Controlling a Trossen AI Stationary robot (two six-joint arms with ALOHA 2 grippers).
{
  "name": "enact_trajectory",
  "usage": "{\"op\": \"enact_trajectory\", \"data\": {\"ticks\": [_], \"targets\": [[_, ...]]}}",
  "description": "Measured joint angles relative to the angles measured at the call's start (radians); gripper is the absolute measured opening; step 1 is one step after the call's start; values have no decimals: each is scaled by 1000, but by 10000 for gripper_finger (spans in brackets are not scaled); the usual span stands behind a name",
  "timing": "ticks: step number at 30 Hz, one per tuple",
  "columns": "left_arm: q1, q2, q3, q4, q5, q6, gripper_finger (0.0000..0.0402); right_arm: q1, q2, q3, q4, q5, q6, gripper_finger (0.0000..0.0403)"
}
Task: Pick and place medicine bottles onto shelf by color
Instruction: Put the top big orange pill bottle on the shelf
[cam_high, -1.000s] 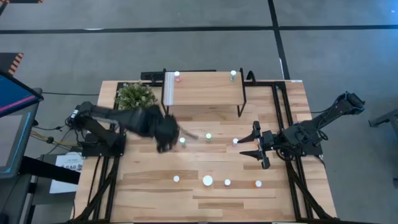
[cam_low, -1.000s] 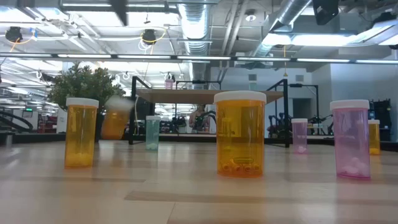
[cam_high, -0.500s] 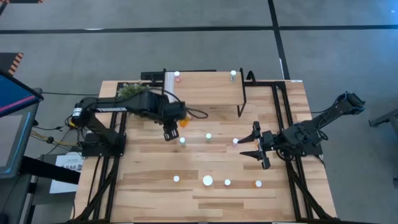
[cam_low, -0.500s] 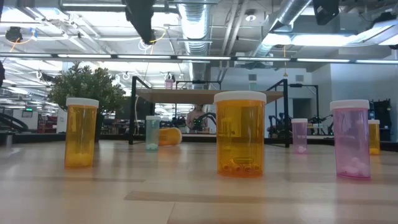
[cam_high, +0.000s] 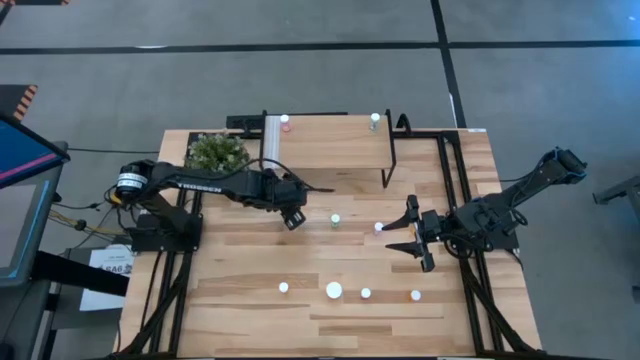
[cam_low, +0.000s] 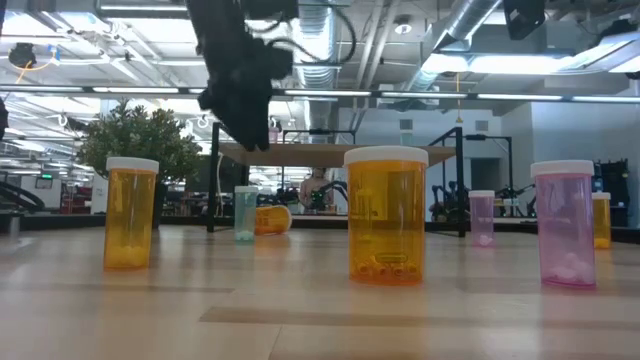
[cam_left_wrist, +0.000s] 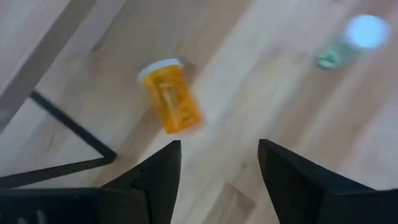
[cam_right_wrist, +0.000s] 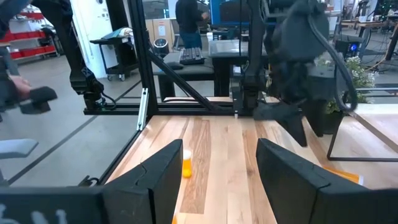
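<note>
So the left gripper (cam_high: 293, 219) was hanging above the table (cam_high: 240, 320) just in front of the shelf (cam_high: 330, 140), fingers apart and holding nothing; the left wrist view showed both dark fingers (cam_left_wrist: 158, 177) spread with bare wood between them. Right below it an orange bottle (cam_left_wrist: 172, 96) lay tipped on its side on the table, white cap on, near one of the shelf's thin black legs; the low view had the same bottle (cam_low: 271, 219) lying down beside an upright green one (cam_low: 245, 212).

The right gripper (cam_high: 404, 233) sat by the table's right edge, fingers open, empty, with a white-capped bottle (cam_high: 379, 227) just beside its tips.

On the shelf, a pink bottle (cam_high: 285, 124) stood near the white strip at the left end and a green-looking one (cam_high: 375, 119) near the right end; another green bottle (cam_high: 335, 219) stood mid-table; four more white caps lined up toward the table's front edge, the widest (cam_high: 334, 290) in the middle. A plant (cam_high: 217, 152) sat at the back left corner.
</note>
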Motion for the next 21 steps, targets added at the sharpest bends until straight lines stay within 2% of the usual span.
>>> {"op": "enact_trajectory", "data": {"ticks": [2, 9, 21], "targets": [[13, 0, -35, 46, -23, -42, 206, 0, 0, 0, 2, 0, 0, 225], [55, 16, -128, 270, 21, -70, 213, 0, 0, 0, 4, 0, 0, 225], [110, 113, -137, 314, -43, -71, 213, 0, -2, 0, -3, 0, 0, 225]]}}
